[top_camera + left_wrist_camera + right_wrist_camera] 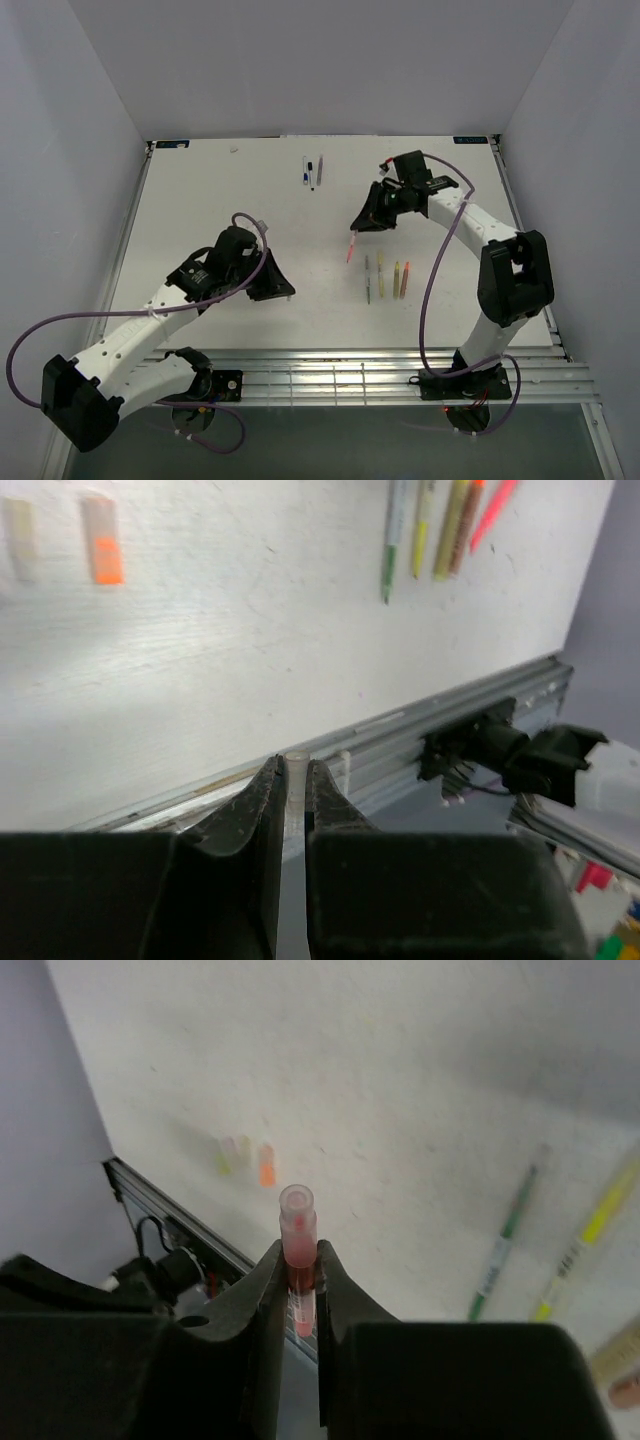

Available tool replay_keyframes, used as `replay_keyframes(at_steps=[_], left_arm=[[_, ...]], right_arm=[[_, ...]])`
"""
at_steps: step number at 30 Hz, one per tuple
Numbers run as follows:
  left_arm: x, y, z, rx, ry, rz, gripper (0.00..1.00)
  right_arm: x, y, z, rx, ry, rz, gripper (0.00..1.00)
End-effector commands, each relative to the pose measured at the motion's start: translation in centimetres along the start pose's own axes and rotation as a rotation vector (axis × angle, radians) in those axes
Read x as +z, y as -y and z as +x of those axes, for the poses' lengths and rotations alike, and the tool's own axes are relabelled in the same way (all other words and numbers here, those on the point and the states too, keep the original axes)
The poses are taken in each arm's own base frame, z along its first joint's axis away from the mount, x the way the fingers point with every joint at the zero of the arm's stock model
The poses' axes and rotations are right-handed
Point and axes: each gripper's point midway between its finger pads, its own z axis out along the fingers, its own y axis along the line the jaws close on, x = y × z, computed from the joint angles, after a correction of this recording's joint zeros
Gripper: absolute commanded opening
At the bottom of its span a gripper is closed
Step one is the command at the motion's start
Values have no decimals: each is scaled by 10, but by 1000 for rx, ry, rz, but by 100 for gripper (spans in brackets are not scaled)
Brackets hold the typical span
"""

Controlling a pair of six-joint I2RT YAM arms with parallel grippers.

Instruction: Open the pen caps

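Note:
My right gripper [298, 1260] is shut on a pink pen [299, 1228] whose translucent pink end sticks out past the fingertips. In the top view that pen [349, 249] hangs slanted below the right gripper [359, 226], above the table's middle. My left gripper [296, 776] is shut on a tiny pale translucent tube [296, 768], a pen cap by its look, over the table's near edge. From above, the left gripper [283, 292] is low at the front left. An orange cap [103, 553] and a pale yellow cap [20, 526] lie loose on the table.
Several pens lie side by side on the white table [200, 200] right of centre: a green one [367, 276], a yellow one [380, 268], an olive one [397, 278] and an orange one [405, 278]. Three more pens [312, 171] lie at the back. A metal rail [350, 365] runs along the near edge.

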Motion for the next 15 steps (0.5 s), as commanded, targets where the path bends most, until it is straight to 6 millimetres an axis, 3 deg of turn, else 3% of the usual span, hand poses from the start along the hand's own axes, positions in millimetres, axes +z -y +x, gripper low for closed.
replay_keyframes(at_steps=[1, 2, 5, 8, 15], left_arm=[[-10, -22, -30, -1, 151, -175, 0], [-12, -30, -29, -14, 154, -220, 0], [-12, -53, -37, -42, 199, -348, 0], [-10, -78, -35, -85, 201, -474, 0], [-13, -118, -33, -215, 244, -677, 0]], right_arm=[[-23, 29, 44, -97, -47, 121, 8], [-23, 47, 57, -76, -62, 176, 8], [-38, 67, 65, -96, -46, 281, 8], [-60, 80, 58, -107, -20, 375, 8], [-117, 144, 62, 32, 6, 534, 8]])
